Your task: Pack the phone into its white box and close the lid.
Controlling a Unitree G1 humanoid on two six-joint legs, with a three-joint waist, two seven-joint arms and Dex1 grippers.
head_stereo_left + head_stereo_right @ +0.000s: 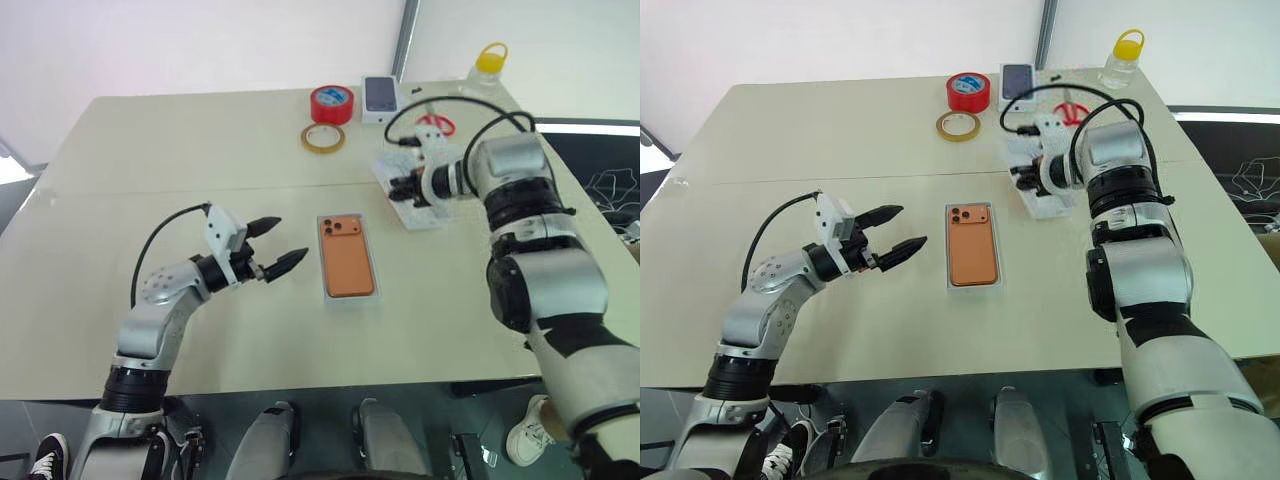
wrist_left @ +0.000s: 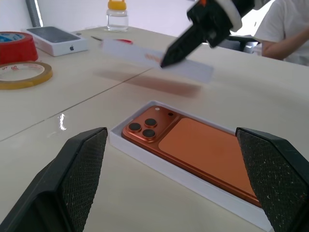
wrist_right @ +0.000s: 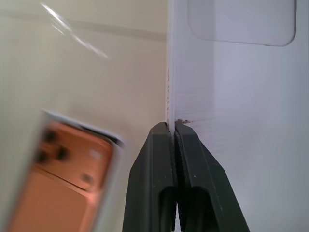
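Observation:
The orange phone [image 1: 347,255] lies back up, camera bump at the far left corner, inside the shallow white box [image 1: 349,298] in the middle of the table. My left gripper [image 1: 290,238] hovers open just left of the box, its fingers [image 2: 82,174] pointing at the phone [image 2: 203,154]. My right gripper [image 1: 400,190] is further back and to the right, shut on the rim of the white lid [image 1: 425,215]. The lid [image 2: 193,67] hangs tilted above the table, apart from the box. The right wrist view shows the two fingers [image 3: 161,145] pinched on the lid's edge [image 3: 231,96].
At the table's back stand a red tape roll [image 1: 331,103], a yellowish tape ring [image 1: 323,137], a small white carton with a dark phone picture [image 1: 381,97], red scissors [image 1: 435,124] and a yellow-capped bottle [image 1: 487,68]. A person in white [image 2: 285,29] sits beyond the table.

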